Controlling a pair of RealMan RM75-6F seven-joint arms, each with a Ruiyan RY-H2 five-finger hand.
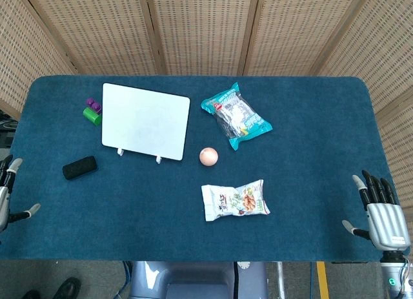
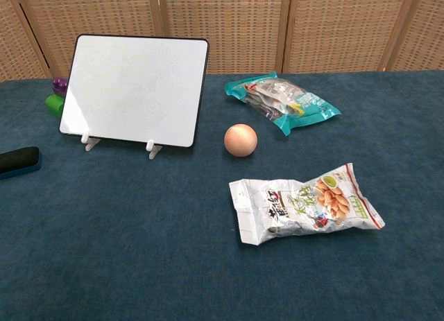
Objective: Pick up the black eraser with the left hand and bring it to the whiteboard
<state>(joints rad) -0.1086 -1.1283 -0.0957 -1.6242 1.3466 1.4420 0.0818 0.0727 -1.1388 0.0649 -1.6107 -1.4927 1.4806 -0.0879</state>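
The black eraser (image 1: pixel 80 167) lies flat on the blue table, left of and slightly nearer than the whiteboard (image 1: pixel 144 121); in the chest view the eraser (image 2: pixel 19 160) shows at the left edge. The whiteboard (image 2: pixel 134 90) stands tilted on two small white feet. My left hand (image 1: pixel 9 190) sits at the table's left edge, fingers apart, holding nothing, well short of the eraser. At the near right corner my right hand (image 1: pixel 381 210) rests with fingers spread and empty. Neither hand shows in the chest view.
A peach ball (image 1: pixel 208 156) sits right of the whiteboard. A teal snack bag (image 1: pixel 235 115) lies behind it and a white snack bag (image 1: pixel 235 200) in front. Behind the board's left edge stand a green and purple object (image 1: pixel 93 111).
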